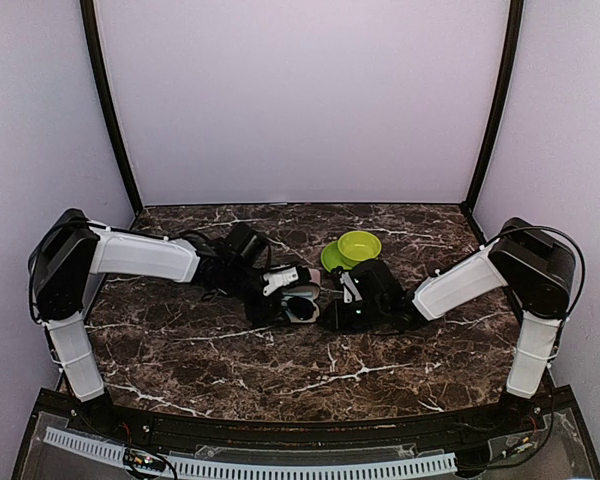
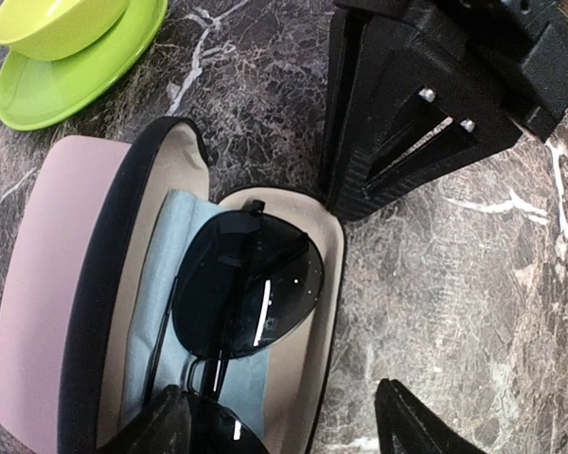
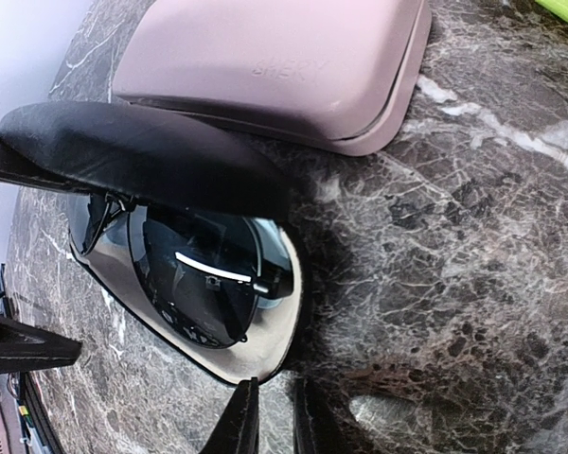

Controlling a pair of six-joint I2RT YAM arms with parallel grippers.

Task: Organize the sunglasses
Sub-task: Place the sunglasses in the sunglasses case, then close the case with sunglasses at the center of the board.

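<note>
The fingers (image 2: pixel 412 426) of the left end effector (image 2: pixel 279 409) stand spread at the bottom of the left wrist view, one on each side of the near end of an open black case (image 2: pixel 333 284), pinching nothing. Between and beyond them lie the black sunglasses (image 2: pixel 246 284), folded, lenses up, on a blue cloth (image 2: pixel 170 255) in the pale-lined tray. The case lid (image 3: pixel 142 156) stands raised on the side towards the pink case (image 3: pixel 275 66), which lies closed just beside it. No red-pink pair is in view.

The right end effector (image 3: pixel 275 392) has its fingers pressed nearly together, with nothing visible between them. Its tips are down at the desk (image 2: pixel 473 284), just beside the far end of the tray rim; whether they touch the rim cannot be told.

Step in hand, as judged: the black pair is seated and its case awaits closing. The next move calls for the left fingers to rise clear of the frame, then for the lid to be swung over the tray while the base is kept from sliding, a job the right end effector is well placed to do.

Edges and room: the lid side is hemmed in by the pink case, and the far end by the right end effector. A green bowl (image 2: pixel 57 24) on a green plate (image 2: pixel 66 90) sits near, beyond the pink case. Bare marbled desk lies on the side opposite the lid and towards the arm bases, the freer ways to withdraw. The case sits mid-desk, well apart from every desk edge.
</note>
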